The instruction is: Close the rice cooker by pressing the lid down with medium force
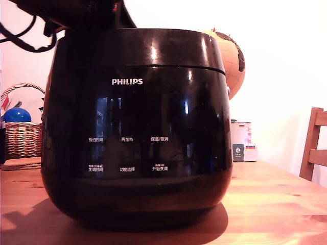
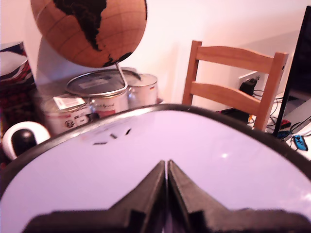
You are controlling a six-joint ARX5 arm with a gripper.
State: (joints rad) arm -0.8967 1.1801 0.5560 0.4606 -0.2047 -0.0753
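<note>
Black rice cooker [image 1: 137, 127] upright, logo camera-facing, lid [image 1: 140, 48] down flat.

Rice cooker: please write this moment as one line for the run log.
rice cooker: upright on wooden table | lid: down, seam visible | hand: shut, empty, above lid | contact: cannot tell

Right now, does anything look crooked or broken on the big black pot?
Nothing looks broken or spilled. The rice cooker stands upright on the table. Its lid is down, with an even seam all around. The hand sits shut right over the lid's top.
</note>
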